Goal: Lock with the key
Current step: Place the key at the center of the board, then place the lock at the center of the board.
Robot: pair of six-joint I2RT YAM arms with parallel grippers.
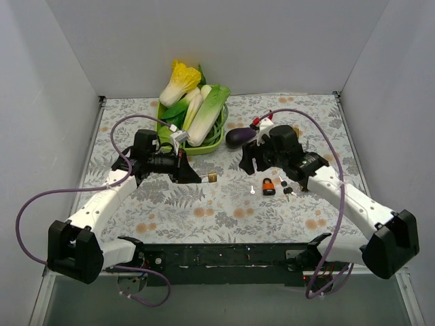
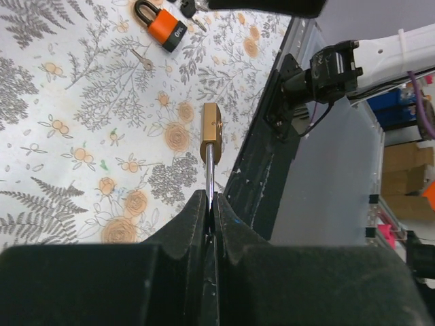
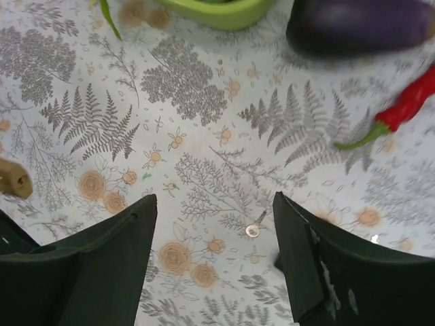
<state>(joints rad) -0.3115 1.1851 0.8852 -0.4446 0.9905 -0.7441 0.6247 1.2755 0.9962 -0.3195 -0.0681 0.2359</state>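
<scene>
My left gripper (image 1: 198, 178) (image 2: 211, 200) is shut on the silver shackle of a small brass padlock (image 1: 213, 178) (image 2: 212, 131) and holds it out over the table; the padlock's edge shows in the right wrist view (image 3: 13, 180). A small silver key (image 1: 252, 190) (image 3: 253, 229) (image 2: 144, 60) lies flat on the patterned tablecloth. My right gripper (image 1: 253, 165) (image 3: 214, 217) is open and empty above it, and the key lies between its fingers, nearer the right one. An orange padlock (image 1: 269, 187) (image 2: 166, 28) lies beside the key.
A green basket (image 1: 216, 139) (image 3: 224, 10) of cabbages stands at the back centre. A purple eggplant (image 1: 239, 136) (image 3: 360, 26) and a red chili (image 1: 262, 121) (image 3: 408, 105) lie beside it. Black-headed keys (image 1: 286, 188) lie right of the orange padlock.
</scene>
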